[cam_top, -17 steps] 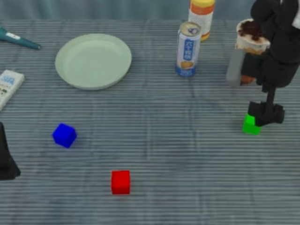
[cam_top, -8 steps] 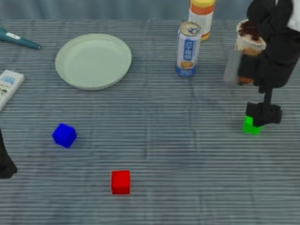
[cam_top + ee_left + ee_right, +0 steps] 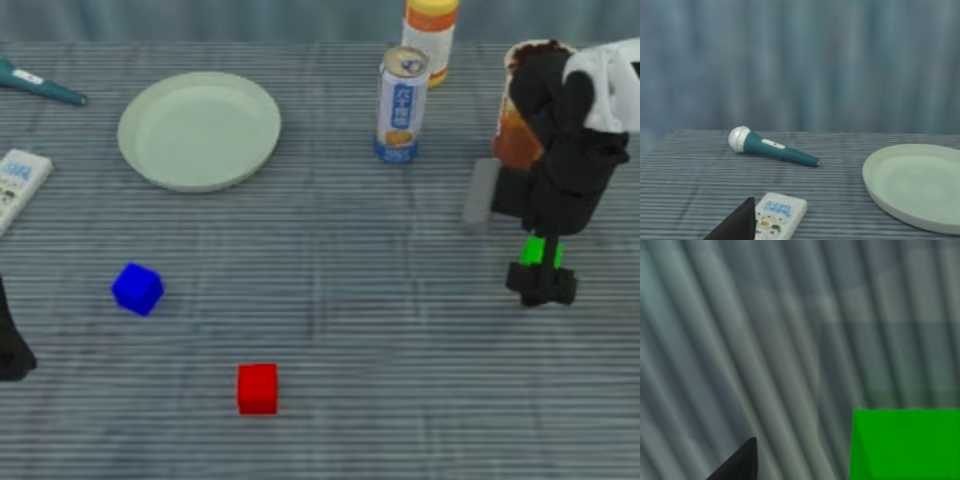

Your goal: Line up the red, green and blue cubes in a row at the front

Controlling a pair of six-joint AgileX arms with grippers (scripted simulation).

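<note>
Right gripper [image 3: 541, 284], right of centre in the top view: open at the green cube [image 3: 540, 250], which shows as a green patch just above the dark fingers and still rests on the striped cloth [image 3: 400, 300]. Probable reason for the approach: carriage toward the lower edge of the frame to join the row. Right wrist view filled at lower right by the green face [image 3: 905, 445].

Red cube [image 3: 257, 388]: lower centre-left, resting near the front edge, likely the anchor of the row. Blue cube [image 3: 137, 288]: left of centre, turned askew, well apart from the red one, not yet aligned.

Left gripper [image 3: 12, 345]: parked at the lower left edge; finger state cannot be told.

Writing: blue-and-white drink can [image 3: 401, 104], upper centre, printed characters present but not legible. Remote [image 3: 18, 185] at left edge, label marks unreadable. Plate [image 3: 160, 95], microphone [image 3: 771, 148]: no markings legible.
</note>
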